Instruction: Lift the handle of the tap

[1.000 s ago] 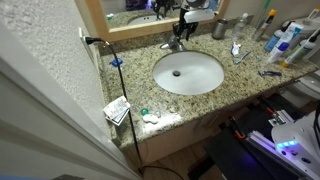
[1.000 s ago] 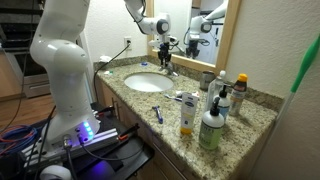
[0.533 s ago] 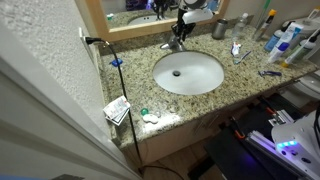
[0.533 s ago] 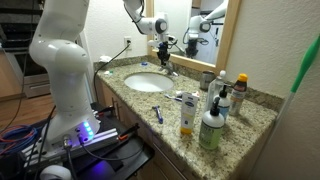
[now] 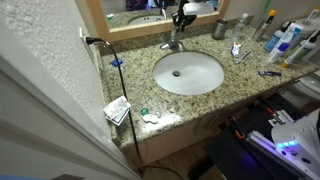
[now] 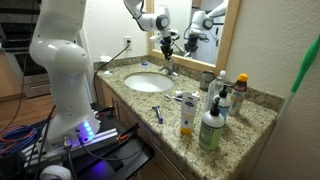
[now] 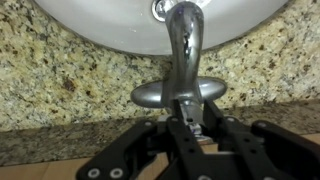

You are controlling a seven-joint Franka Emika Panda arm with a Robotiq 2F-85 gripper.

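The tap (image 7: 183,40) is a brushed silver faucet whose spout curves out over the white basin (image 7: 90,20). It also shows in both exterior views (image 5: 175,43) (image 6: 169,67) at the back of the sink. My gripper (image 7: 192,124) comes in from the bottom of the wrist view, right behind the tap's base. Its black fingers (image 7: 213,125) are closed on the short metal handle (image 7: 190,112), which is mostly hidden between them. In both exterior views the gripper (image 5: 183,18) (image 6: 166,42) hangs just above the tap, in front of the mirror.
A granite counter (image 5: 130,85) surrounds the sink (image 5: 160,60). Bottles and toiletries (image 6: 210,120) crowd one end, with a grey metal cup (image 5: 219,29) near the mirror. The wood-framed mirror (image 5: 125,15) stands close behind the gripper. Small packets (image 5: 118,108) lie near the counter's front corner.
The gripper has moved up a little above the tap over the last second, and has closed on the handle.
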